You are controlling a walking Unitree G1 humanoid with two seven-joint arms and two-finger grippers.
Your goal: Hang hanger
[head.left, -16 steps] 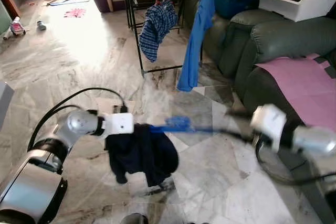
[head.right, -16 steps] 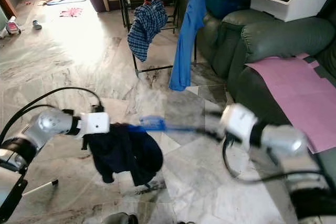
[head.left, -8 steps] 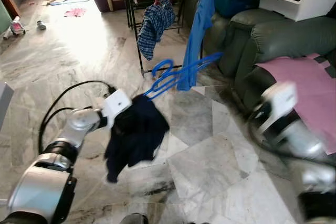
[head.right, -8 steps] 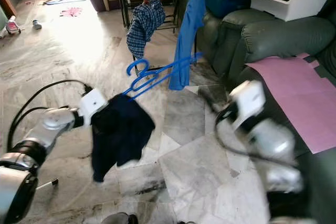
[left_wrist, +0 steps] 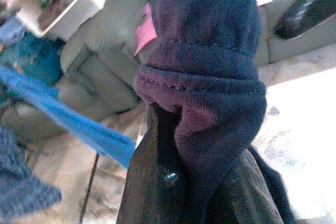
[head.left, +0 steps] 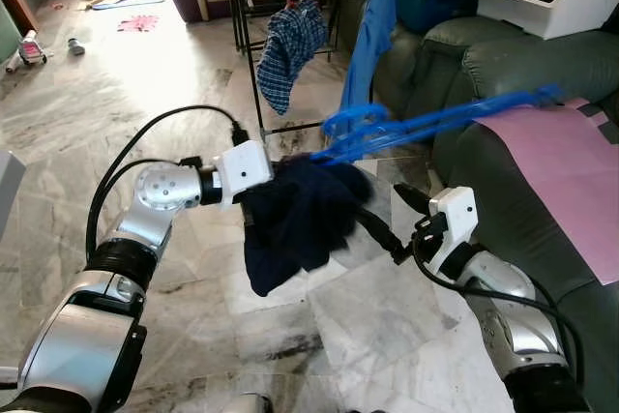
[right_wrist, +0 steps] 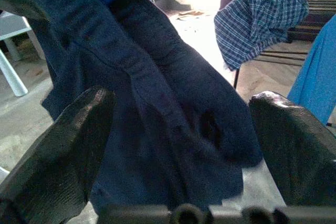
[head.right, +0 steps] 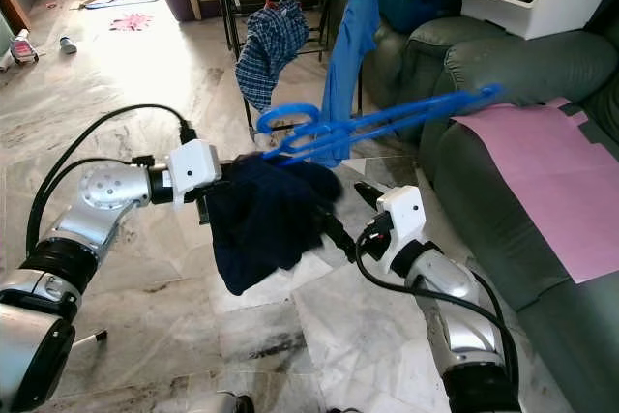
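Daylight pours in from the far doorway, glaring white off the marble floor — detail there is washed out. The blue hanger smears with motion blur; the left wrist view is soft, its background overexposed — near cloth dim.

Left silver arm bent across the left of the frame, its left gripper at centre clamped on dark cloth, right silver arm rising from the lower right, right gripper spread wide, black fingers pointing toward centre
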